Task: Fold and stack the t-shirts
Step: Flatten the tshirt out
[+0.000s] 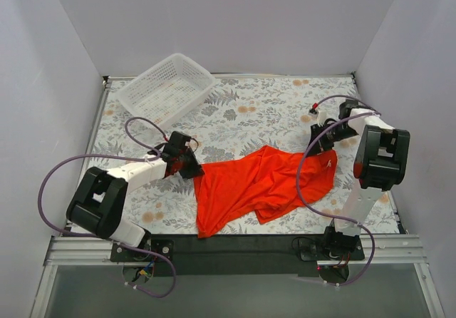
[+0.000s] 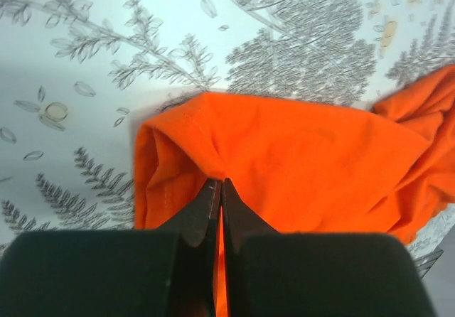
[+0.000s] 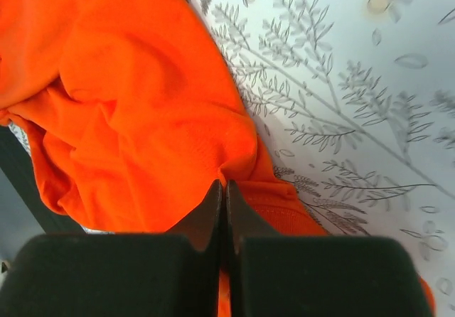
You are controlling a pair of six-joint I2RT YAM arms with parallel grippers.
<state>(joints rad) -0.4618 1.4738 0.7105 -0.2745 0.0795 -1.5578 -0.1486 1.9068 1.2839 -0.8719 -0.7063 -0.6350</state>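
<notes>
The orange-red t-shirt [image 1: 263,186] is spread crumpled close to the surface's near edge. Its long axis runs left to right, and one end droops toward the near-left corner. The left pincer [image 2: 217,189] is clamped shut on the fabric's left edge, and the right pincer [image 3: 222,189] is pinched closed on its right end. The surface [image 1: 271,111] is covered in a fern-and-flower print and enclosed by pale walls [image 1: 228,18]. A white lattice basket [image 1: 167,88] is set at the far-left corner, and bare print is seen along the far edge.
</notes>
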